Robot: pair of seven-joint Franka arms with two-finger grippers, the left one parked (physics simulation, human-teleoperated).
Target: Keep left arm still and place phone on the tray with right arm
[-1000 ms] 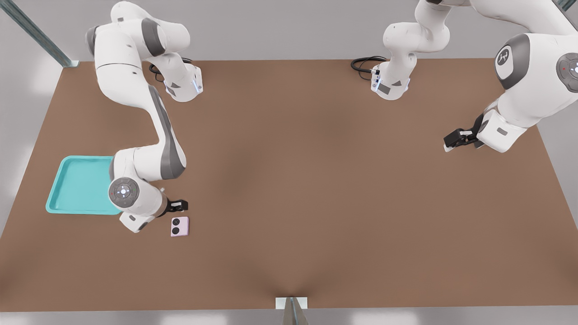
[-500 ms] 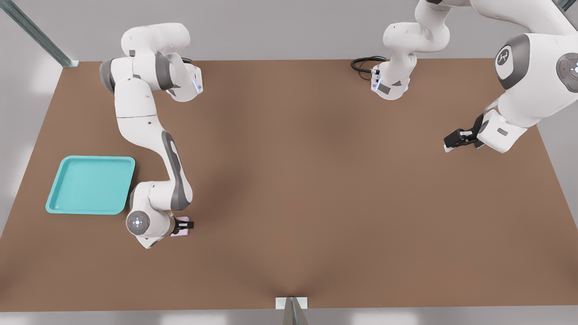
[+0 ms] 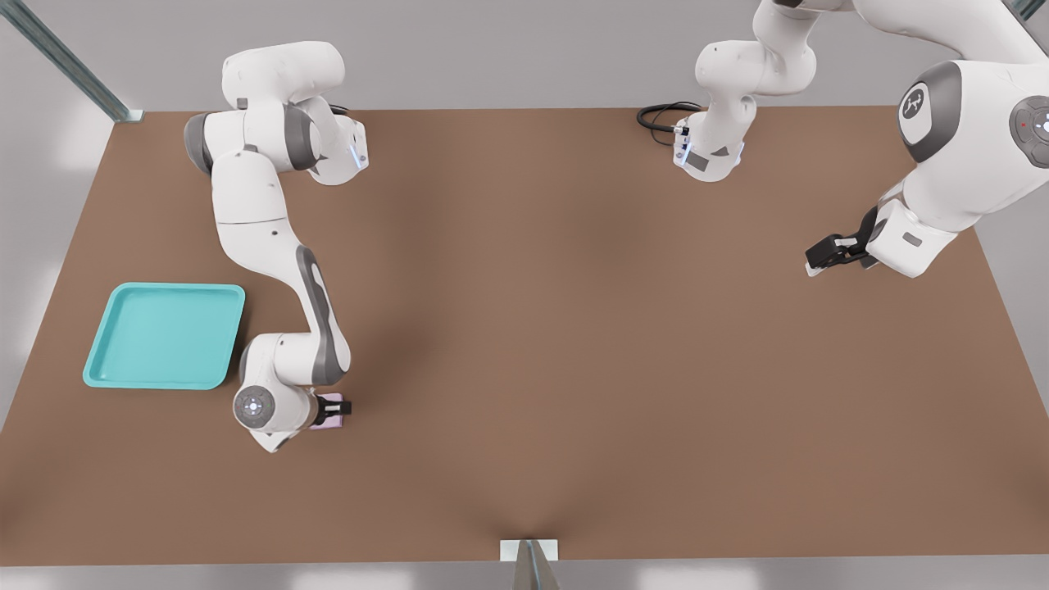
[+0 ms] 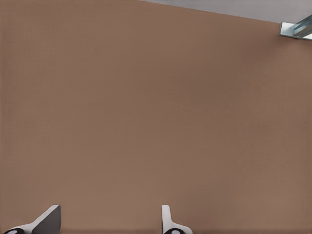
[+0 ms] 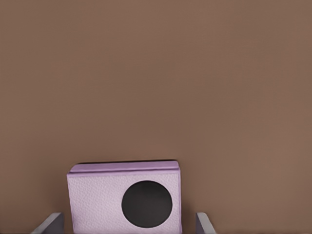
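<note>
The pale pink-lilac phone (image 3: 328, 424) lies flat on the brown table, to the front view's right of the tray's near corner. My right arm's gripper (image 3: 332, 407) is low over it and hides most of it there. In the right wrist view the phone (image 5: 124, 197) shows one black lens, and the gripper (image 5: 126, 222) is open with a finger on each side of the slab, small gaps showing. The turquoise tray (image 3: 164, 334) sits with nothing in it at the front view's left. The arm's wrist stands just to the tray's right.
The parked arm (image 3: 942, 164) hangs over the table's right side in the front view, its black gripper (image 3: 832, 252) above the surface. A black cable (image 3: 662, 119) coils by that arm's base. A metal post (image 3: 530, 559) stands at the near edge.
The right arm swung off the tray's edge and came down over the phone, which lay uncovered a second ago. In the last half second it has barely moved.
</note>
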